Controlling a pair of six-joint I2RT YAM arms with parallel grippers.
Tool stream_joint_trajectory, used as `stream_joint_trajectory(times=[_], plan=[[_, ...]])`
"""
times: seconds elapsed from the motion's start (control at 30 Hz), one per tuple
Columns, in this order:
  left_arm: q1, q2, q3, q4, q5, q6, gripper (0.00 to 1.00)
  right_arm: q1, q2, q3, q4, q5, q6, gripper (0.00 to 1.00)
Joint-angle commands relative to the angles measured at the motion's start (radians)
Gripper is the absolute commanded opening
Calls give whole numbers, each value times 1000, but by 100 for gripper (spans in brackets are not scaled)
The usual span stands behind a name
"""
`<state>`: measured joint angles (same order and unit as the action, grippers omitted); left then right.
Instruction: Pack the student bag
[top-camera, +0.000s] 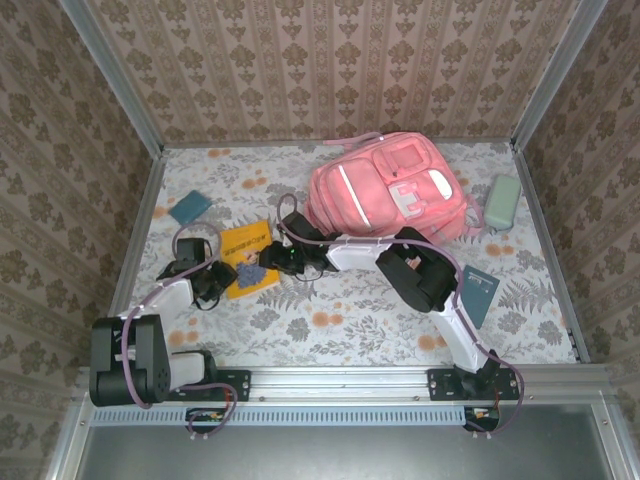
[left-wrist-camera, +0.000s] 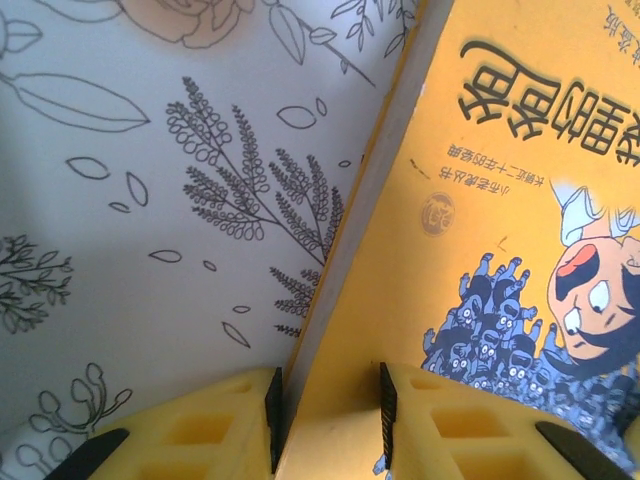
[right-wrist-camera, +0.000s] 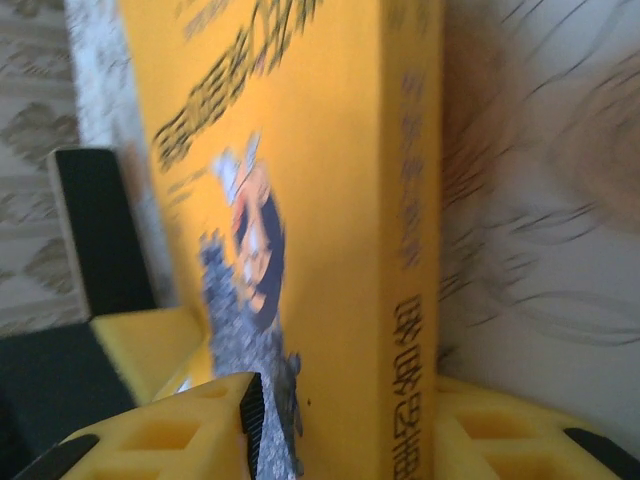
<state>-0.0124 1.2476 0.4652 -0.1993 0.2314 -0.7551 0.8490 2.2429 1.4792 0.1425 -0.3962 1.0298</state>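
The student bag, a large pink backpack, lies at the back of the table, front pockets up. A yellow book with a cartoon cover lies left of it. My left gripper holds the book's near-left corner. In the left wrist view its jaws sit one on the page edge and one on the cover of the book. My right gripper reaches in from the right. Its jaws are closing across the book, with the spine facing the camera.
A small teal book lies at the back left. A pale green pencil case sits right of the bag, and a dark teal notebook lies beside the right arm. The flowered tablecloth is walled in on three sides.
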Motion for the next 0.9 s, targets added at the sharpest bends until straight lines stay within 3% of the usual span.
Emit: stream_joint_trajectory(times=[0.0,0.07,0.2,0.27,0.5,0.7,0.87], plan=[[-18,29,-19,-21,36,18,31,40,-33,-20,258,-182,99,40],[-18,21,-17,-26,33,19,31,38,-46,-19,203,-160,73,36],[-17,-4,-11,-51,25,23,34,21,-81,-56,161,-114,47,12],[-18,-26,0,-70,27,20,40,8,-101,-78,172,-109,52,1],[-8,-146,58,-82,139,-33,62,-33,-247,-125,118,-92,-18,0],[8,-204,122,20,276,-119,93,-103,-410,-173,72,-105,-63,0],[11,-165,153,235,404,-242,97,-160,-519,-196,50,-143,-86,0]])
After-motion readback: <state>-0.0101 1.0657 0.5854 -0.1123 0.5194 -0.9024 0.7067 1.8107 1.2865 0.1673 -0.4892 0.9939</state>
